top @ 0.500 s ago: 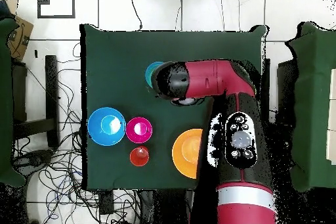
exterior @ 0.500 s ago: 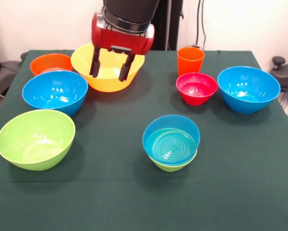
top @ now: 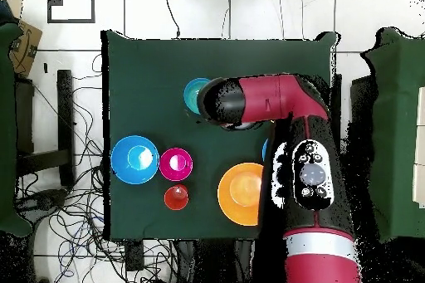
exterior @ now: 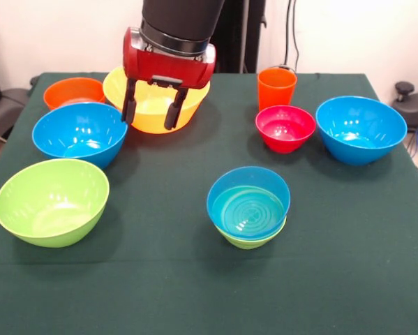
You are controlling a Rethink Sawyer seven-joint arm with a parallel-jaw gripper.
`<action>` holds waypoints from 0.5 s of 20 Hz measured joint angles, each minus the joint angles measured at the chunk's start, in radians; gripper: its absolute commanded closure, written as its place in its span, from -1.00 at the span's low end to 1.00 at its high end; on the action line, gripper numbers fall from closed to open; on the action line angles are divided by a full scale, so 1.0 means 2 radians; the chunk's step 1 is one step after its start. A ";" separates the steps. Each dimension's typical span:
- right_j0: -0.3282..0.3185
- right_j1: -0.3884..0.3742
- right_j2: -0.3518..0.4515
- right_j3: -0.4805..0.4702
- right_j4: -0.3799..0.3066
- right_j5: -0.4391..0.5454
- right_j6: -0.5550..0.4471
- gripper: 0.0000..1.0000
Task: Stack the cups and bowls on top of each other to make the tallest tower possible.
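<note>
My gripper (exterior: 151, 112) hangs open and empty over the near rim of the big yellow bowl (exterior: 195, 101), its fingers (exterior: 130, 105) well above the table. An orange bowl (exterior: 74, 92) and a blue bowl (exterior: 79, 132) are to its left, with a large lime bowl (exterior: 51, 202) nearer the camera. A small blue bowl (exterior: 248, 206) sits nested in a small green bowl (exterior: 250, 241) mid-table. The orange cup (exterior: 276, 87), a red-pink bowl (exterior: 285, 128) and another blue bowl (exterior: 361, 129) are on the right. The yellow-green cup is out of view.
The dark green table (exterior: 160, 293) has open cloth along its near side. In the overhead view the arm (top: 266, 101) covers the gripper and part of the small blue bowl (top: 193, 93); the blue bowl (top: 134, 159), red-pink bowl (top: 176, 163) and orange cup (top: 176, 198) show.
In the front view my gripper has moved a little left and down, toward the gap between the yellow bowl and the left blue bowl. The bowls have not moved.
</note>
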 measured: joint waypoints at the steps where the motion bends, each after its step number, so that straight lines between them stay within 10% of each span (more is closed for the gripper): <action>1: -0.001 0.000 0.001 0.000 0.000 0.000 0.000 -1.00; 10: -0.013 0.006 0.011 0.000 0.000 0.010 0.000 -1.00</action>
